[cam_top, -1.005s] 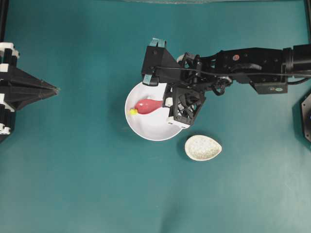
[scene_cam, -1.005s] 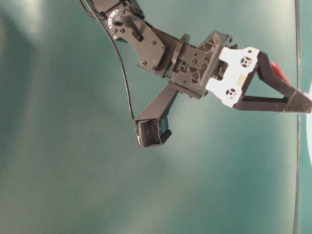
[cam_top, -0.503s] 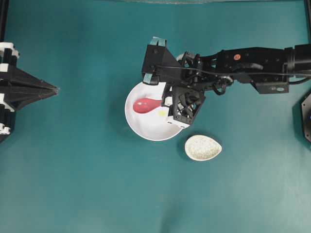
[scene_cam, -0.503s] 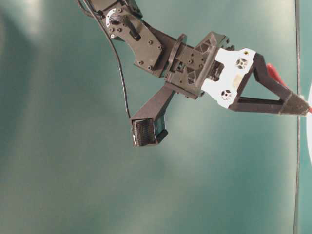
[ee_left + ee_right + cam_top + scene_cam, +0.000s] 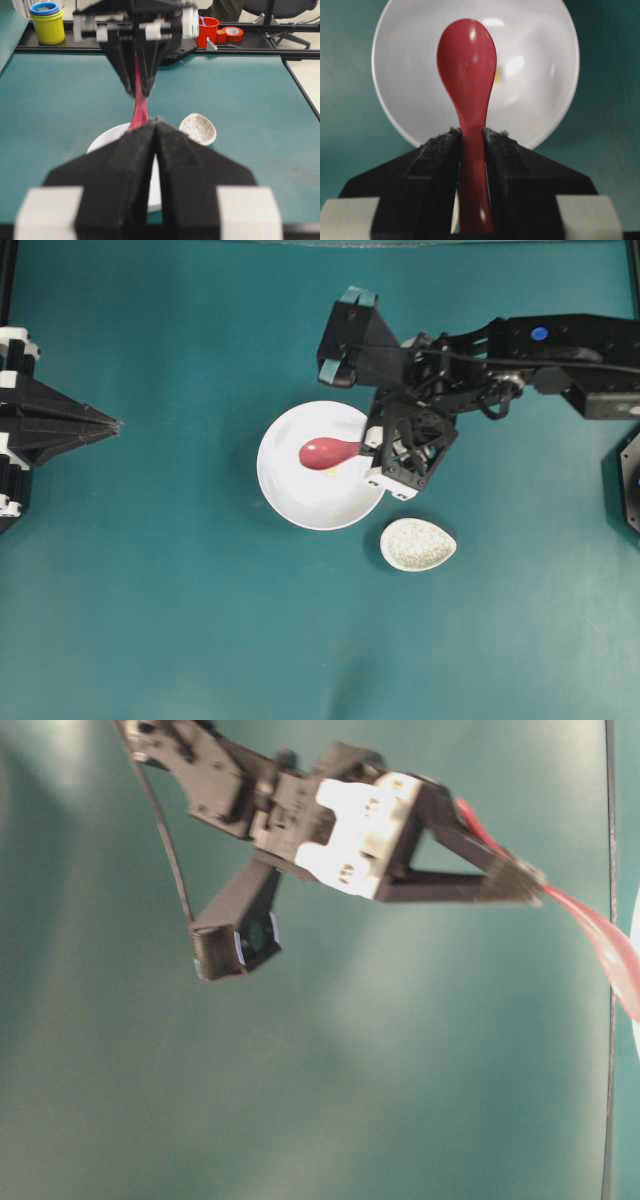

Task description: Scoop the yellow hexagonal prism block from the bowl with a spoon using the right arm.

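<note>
Right wrist view, nearest first: the right gripper (image 5: 471, 137) pinches the spoon (image 5: 468, 75) by its handle, scoop empty above the bowl (image 5: 545, 100). Beyond it, the yellow hexagonal prism block (image 5: 331, 471) lies on the bowl floor, half hidden beside the scoop: not scooped yet. Opposite, the left gripper (image 5: 155, 131) rests pressed together.

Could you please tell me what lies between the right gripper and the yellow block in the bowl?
The spoon: in the right wrist view, its scoop hangs over the bowl, hiding most of the yellow block from the right gripper.

Overhead straight down; wrist views share bowl (image 5: 540, 100).
</note>
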You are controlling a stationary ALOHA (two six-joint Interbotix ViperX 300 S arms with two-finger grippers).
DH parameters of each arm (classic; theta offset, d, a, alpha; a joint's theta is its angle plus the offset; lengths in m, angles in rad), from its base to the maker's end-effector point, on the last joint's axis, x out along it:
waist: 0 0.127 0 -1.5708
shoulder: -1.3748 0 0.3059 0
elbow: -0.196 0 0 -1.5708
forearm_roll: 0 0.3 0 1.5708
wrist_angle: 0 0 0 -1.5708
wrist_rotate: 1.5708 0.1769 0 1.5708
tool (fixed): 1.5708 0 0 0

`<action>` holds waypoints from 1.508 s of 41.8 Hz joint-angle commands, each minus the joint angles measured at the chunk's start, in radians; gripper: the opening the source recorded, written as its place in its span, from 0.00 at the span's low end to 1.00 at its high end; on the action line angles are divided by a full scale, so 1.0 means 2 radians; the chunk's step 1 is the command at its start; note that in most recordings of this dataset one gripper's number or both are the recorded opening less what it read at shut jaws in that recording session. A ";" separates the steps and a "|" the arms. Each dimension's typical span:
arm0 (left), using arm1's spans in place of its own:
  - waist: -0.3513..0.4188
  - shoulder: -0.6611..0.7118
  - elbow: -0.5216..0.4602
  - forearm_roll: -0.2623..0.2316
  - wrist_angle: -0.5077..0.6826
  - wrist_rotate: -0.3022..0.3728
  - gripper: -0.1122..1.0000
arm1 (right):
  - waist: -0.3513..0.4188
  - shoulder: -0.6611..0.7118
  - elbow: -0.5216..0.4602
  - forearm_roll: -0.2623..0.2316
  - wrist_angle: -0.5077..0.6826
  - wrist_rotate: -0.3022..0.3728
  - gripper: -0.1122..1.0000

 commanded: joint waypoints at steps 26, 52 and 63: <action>0.000 0.003 -0.012 0.002 -0.005 -0.001 0.10 | -0.002 0.067 -0.105 -0.002 0.192 0.041 0.31; 0.000 0.003 -0.013 0.002 -0.005 -0.001 0.10 | -0.002 0.107 -0.104 -0.002 0.154 0.039 0.31; 0.000 0.003 -0.013 0.002 -0.005 -0.001 0.10 | -0.002 0.117 -0.104 -0.002 0.115 0.034 0.31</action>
